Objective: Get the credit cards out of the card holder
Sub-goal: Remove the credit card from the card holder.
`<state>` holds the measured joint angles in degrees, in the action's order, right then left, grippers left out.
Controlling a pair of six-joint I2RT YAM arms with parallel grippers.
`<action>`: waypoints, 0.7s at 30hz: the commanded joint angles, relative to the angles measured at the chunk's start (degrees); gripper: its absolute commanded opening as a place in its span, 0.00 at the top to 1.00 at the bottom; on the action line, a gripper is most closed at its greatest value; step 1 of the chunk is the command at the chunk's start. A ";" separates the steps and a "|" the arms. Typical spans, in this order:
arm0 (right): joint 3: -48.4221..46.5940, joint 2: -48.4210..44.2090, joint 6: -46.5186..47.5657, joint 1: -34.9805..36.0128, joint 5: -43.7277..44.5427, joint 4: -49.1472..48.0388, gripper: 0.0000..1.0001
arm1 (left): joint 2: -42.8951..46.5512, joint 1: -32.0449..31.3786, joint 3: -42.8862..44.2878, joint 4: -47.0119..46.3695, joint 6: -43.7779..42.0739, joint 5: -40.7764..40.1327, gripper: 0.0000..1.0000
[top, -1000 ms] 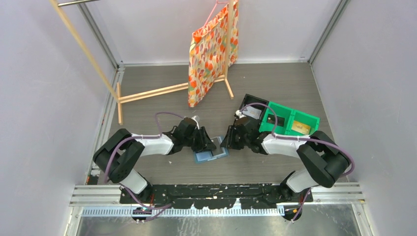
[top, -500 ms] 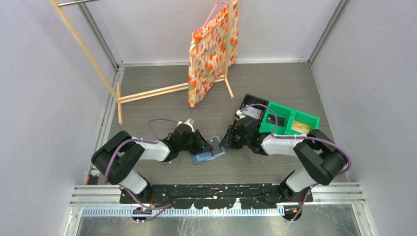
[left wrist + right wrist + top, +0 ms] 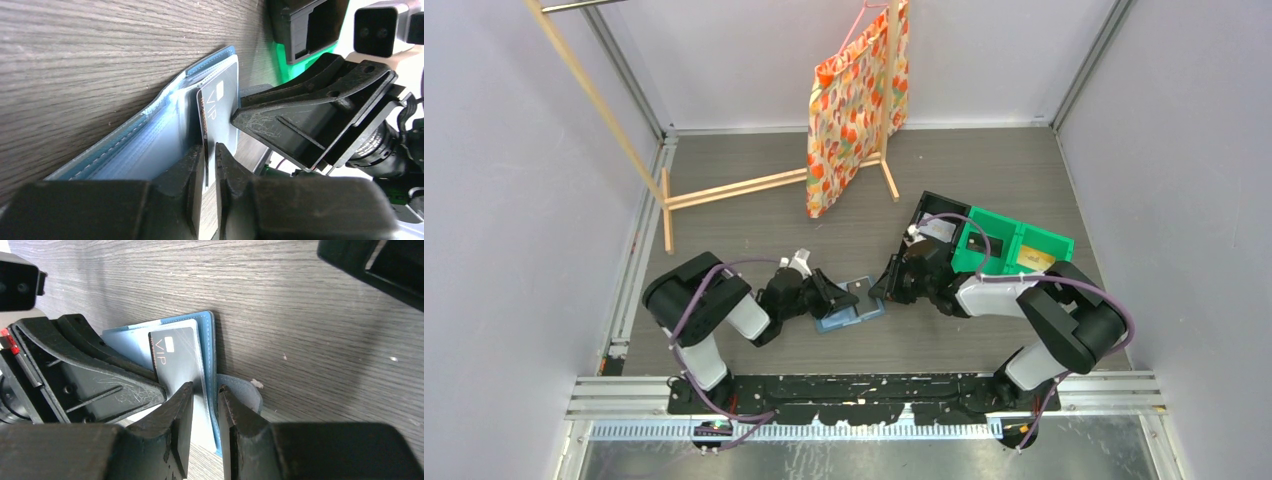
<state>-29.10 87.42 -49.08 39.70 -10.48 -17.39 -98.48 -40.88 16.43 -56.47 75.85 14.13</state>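
Where the left tool (image 3: 206,167) brings its two fingers together, the near edge of a dark card (image 3: 220,107) marked VIP is pinched between them, and the card lies against the pale inner leaf of the teal card holder (image 3: 145,145). Opposite, the right tool (image 3: 205,412) is open around the card holder's other edge, one finger either side of the blue cover. The card holder lies open on the grey worktop (image 3: 310,300) between both tools, with a green bin (image 3: 1014,248) behind the right arm.

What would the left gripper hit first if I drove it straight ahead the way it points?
Most likely the right gripper: the left gripper, with the dark VIP card between its fingers, points straight at it across the card holder. Depth is hard to judge.
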 commanded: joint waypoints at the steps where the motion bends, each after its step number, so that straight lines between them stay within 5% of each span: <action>1: 2.27 4.38 -1.06 1.51 -1.56 1.30 0.71 | -4.42 -0.78 -1.04 -14.67 2.34 -1.47 0.88; 4: 2.77 4.69 -1.28 1.53 -1.56 0.81 0.71 | -6.18 -0.78 -1.39 -16.89 2.80 -1.66 0.99; 13: 3.07 -0.98 -1.23 1.46 -0.82 3.48 0.69 | -7.39 -0.78 -3.55 -19.29 2.71 -2.27 0.99; 21: 1.24 -8.42 -0.93 1.47 -2.16 7.73 0.50 | -8.13 -0.78 -4.20 -21.34 2.28 1.40 0.99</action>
<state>-27.40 81.47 -49.78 40.62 -10.31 -12.01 -105.65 -41.56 12.71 -73.14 79.11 14.37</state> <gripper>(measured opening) 0.466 0.012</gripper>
